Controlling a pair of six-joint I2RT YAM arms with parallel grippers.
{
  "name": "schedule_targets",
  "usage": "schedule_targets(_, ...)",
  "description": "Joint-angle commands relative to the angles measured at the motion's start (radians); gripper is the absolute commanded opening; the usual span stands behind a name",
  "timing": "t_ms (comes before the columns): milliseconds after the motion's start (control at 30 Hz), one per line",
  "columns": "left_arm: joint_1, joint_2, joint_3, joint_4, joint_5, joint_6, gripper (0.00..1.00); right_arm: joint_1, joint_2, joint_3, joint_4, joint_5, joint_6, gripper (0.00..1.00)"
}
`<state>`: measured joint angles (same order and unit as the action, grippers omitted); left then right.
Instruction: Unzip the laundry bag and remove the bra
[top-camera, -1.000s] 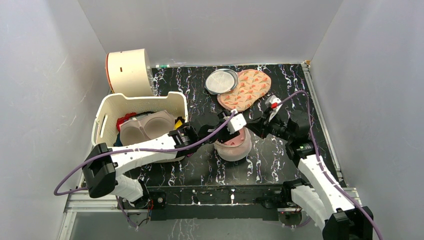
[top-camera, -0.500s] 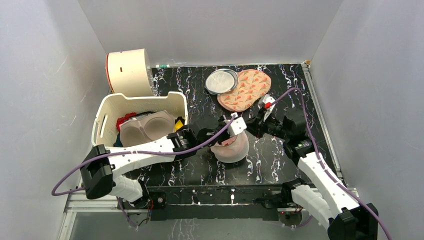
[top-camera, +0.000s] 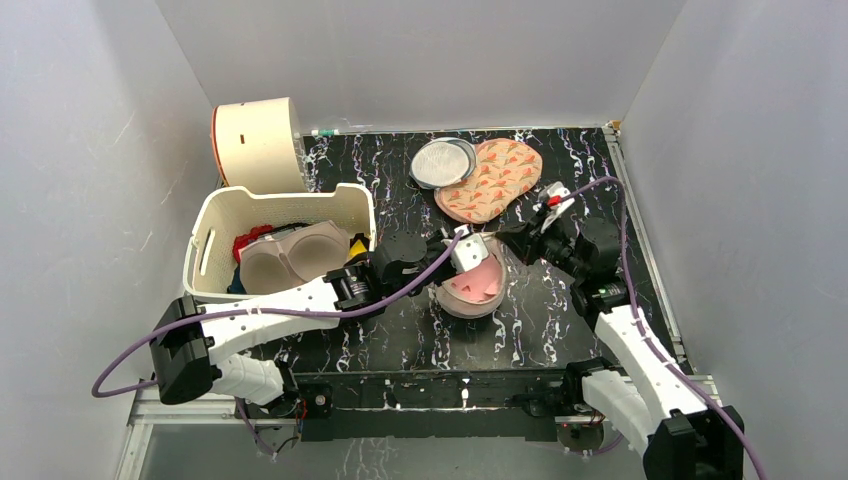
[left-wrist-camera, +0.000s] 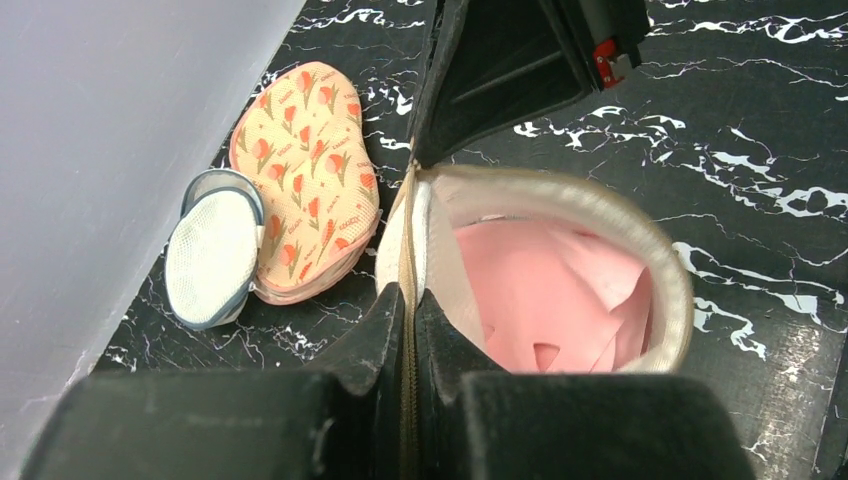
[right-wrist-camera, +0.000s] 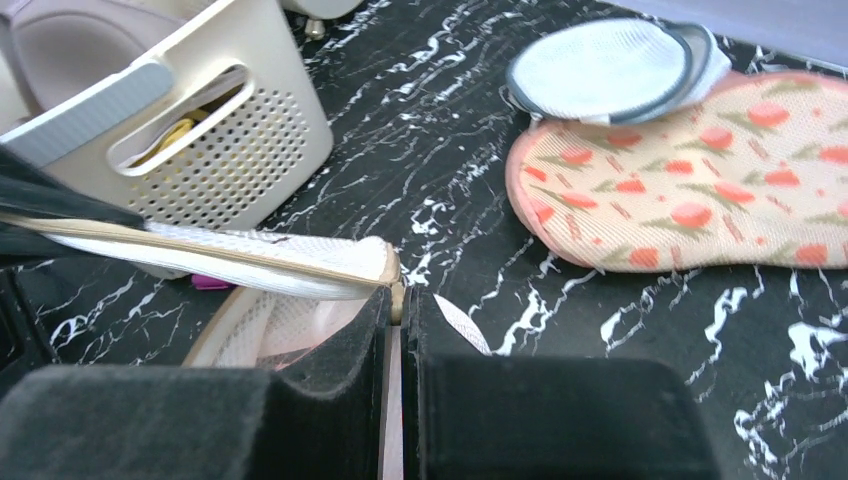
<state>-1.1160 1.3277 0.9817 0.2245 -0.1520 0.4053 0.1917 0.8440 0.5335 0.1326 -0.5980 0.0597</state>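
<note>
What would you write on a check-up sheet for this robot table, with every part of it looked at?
Surface: table, black with white marble veins.
Job's things: laundry bag lies open at mid-table; pink bra shows inside, not yet out.
Clutter: white basket holding a beige bra; cream round tub behind it; grey mesh pouch overlapping an orange-patterned pouch at the back.
Grippers: left gripper and right gripper each shut on the bag's zipper rim, at separate spots.
Cables: a purple cable loops along each arm.
Surroundings: plain grey walls on three sides; nothing else seen.
</note>
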Motion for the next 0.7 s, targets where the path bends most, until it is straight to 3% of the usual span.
schedule_targets(0, -0.007, -0.056, -0.008, 0.014, -0.033, 0.018, 0.0, -0.108, 0.026, -0.028, 0.149, 0.029, 0.055, 0.0)
schedule_targets(133, -0.007, -0.038, 0.001, 0.007, -0.051, 0.022, 0.0, -0.113, 0.043, 0.012, 0.12, -0.101, 0.008, 0.0)
schedule_targets(233, -0.007, -0.01, 0.013, -0.009, -0.065, 0.016, 0.1, -0.101, 0.055, 0.04, 0.07, -0.159, -0.017, 0.0)
schedule_targets(500, -0.007, 0.059, 0.048, -0.053, -0.081, 0.0, 0.49, -0.067, -0.02, 0.03, 0.046, -0.186, 0.013, 0.0)
schedule_targets(667, -0.008, 0.084, 0.056, -0.067, -0.083, 0.001, 0.53, -0.038, -0.03, 0.056, 0.041, -0.213, 0.037, 0.0)
